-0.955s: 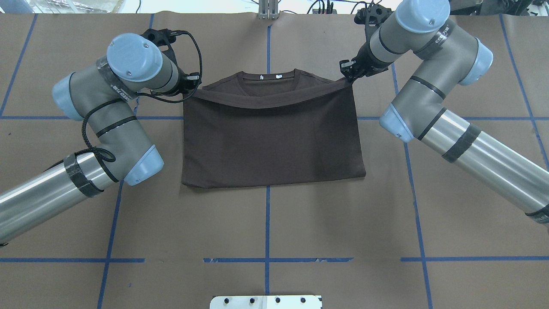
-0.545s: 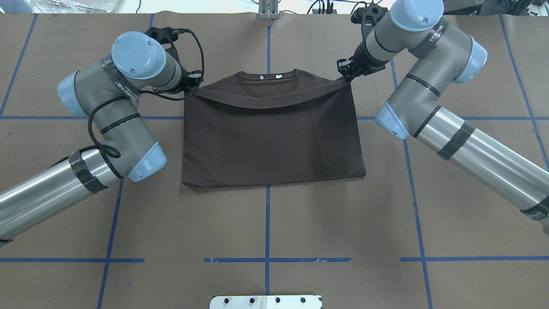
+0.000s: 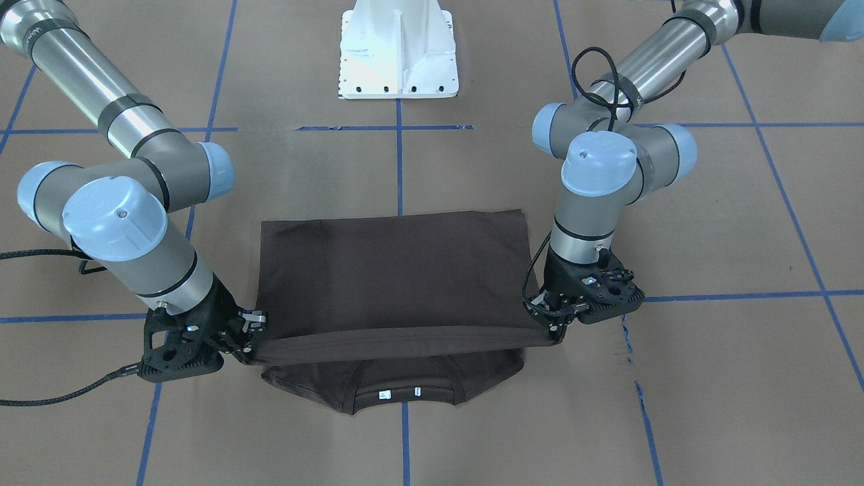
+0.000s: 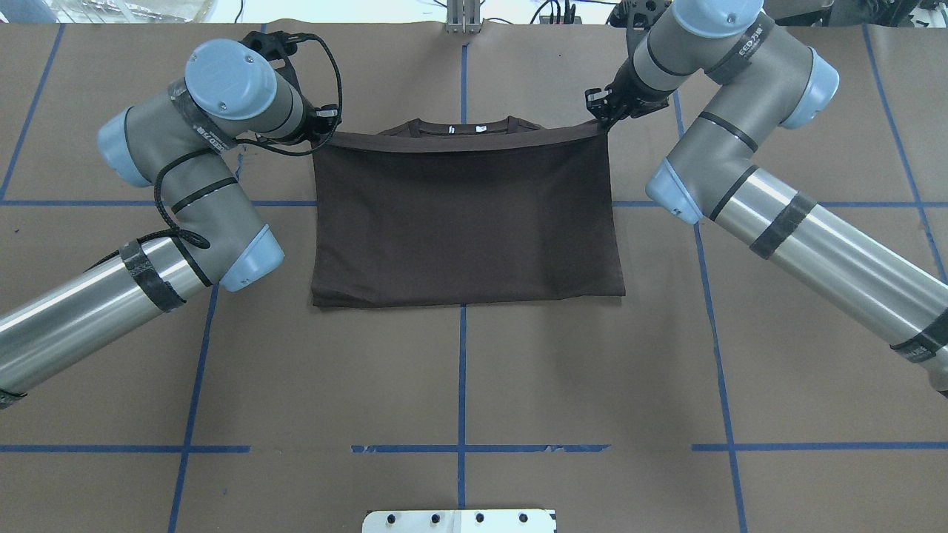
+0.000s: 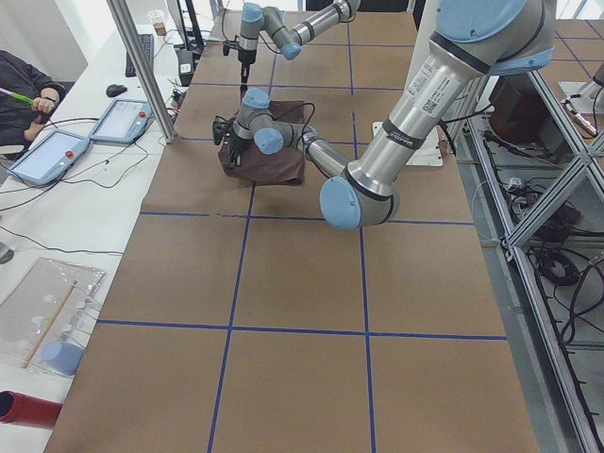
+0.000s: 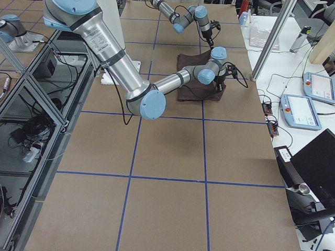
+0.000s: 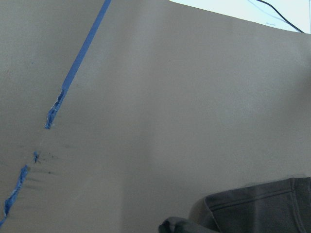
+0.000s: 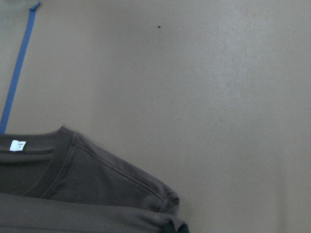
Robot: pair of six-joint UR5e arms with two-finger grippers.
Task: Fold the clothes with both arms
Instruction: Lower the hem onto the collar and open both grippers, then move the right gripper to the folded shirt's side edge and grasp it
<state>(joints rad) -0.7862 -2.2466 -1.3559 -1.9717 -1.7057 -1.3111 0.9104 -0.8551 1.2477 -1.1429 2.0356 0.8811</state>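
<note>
Hem (image 4: 459, 142) advanced toward collar (image 4: 495, 126); front-facing view shows left end effector (image 3: 550, 327) clamping.

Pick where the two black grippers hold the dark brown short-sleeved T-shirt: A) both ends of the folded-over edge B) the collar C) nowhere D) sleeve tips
A: the left gripper and right gripper each pinch one end of the dark brown T-shirt along its taut folded-over edge, short of the ribbed collar.

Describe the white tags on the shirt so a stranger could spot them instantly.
On the brown table with its blue tape grid lies one dark brown T-shirt. At its far edge from the robot, inside the round collar, sit two small white tags, the only white marks on the dark cloth.
</note>
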